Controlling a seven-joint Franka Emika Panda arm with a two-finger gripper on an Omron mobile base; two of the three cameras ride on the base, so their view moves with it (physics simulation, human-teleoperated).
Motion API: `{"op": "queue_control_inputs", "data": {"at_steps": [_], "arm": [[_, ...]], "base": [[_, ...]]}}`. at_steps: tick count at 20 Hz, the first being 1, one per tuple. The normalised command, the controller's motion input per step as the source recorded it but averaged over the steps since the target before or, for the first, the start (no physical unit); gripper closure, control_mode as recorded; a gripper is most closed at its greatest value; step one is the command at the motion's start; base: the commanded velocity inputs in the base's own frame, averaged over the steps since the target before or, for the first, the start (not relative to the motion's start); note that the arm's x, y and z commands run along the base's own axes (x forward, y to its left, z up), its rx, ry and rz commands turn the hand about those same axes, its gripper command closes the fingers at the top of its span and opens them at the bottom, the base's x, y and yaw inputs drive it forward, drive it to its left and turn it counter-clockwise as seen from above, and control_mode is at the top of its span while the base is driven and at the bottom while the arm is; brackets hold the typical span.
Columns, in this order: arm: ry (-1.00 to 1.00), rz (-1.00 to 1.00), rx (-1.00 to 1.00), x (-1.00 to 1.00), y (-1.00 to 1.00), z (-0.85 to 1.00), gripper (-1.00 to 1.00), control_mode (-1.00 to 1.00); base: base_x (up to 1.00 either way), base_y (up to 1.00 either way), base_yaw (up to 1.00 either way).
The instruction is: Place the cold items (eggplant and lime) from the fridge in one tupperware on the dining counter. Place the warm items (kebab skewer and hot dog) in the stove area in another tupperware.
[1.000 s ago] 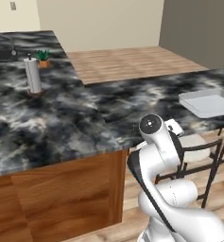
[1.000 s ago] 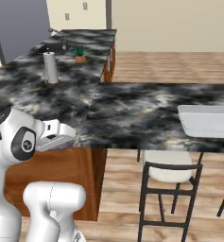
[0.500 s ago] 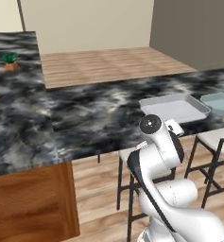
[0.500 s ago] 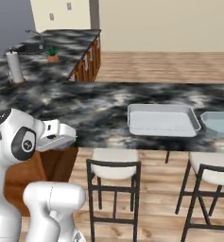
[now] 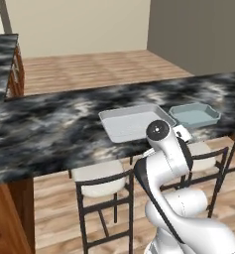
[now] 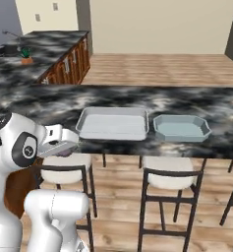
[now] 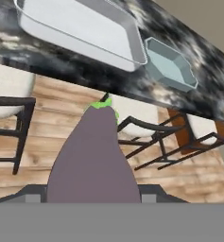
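- Marbled black-and-white dining counter (image 5: 54,134) ran across the room, a surface over wood flooring, with stools (image 6: 167,179) tucked beneath its edge.
- Two tupperware containers sat side by side on it, near but apart: a large rectangular grey tupperware (image 6: 114,123) and a smaller pale blue tupperware (image 6: 182,127).
- The pincer (image 7: 93,201) was clamped on the eggplant (image 7: 92,158), which hung short of the counter's edge, above the stools, its green cap pointing toward the counter.
- No readable writing or labels showed anywhere.

glossy white rounded arm (image 5: 174,198) with dark joints.
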Motion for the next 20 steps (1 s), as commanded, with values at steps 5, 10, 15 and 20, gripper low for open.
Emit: {"op": "queue_control_inputs", "data": {"at_steps": [5, 10, 15, 20], "arm": [[0.0, 0.0, 0.0, 0.0, 0.0, 0.0, 1.0, 1.0], [0.0, 0.0, 0.0, 0.0, 0.0, 0.0, 1.0, 1.0], [0.0, 0.0, 0.0, 0.0, 0.0, 0.0, 1.0, 1.0], [0.0, 0.0, 0.0, 0.0, 0.0, 0.0, 1.0, 1.0]], "base": [[0.23, -1.0, 0.0], [0.3, -1.0, 0.0], [0.43, -0.96, 0.0], [0.46, -0.67, 0.04]]}}
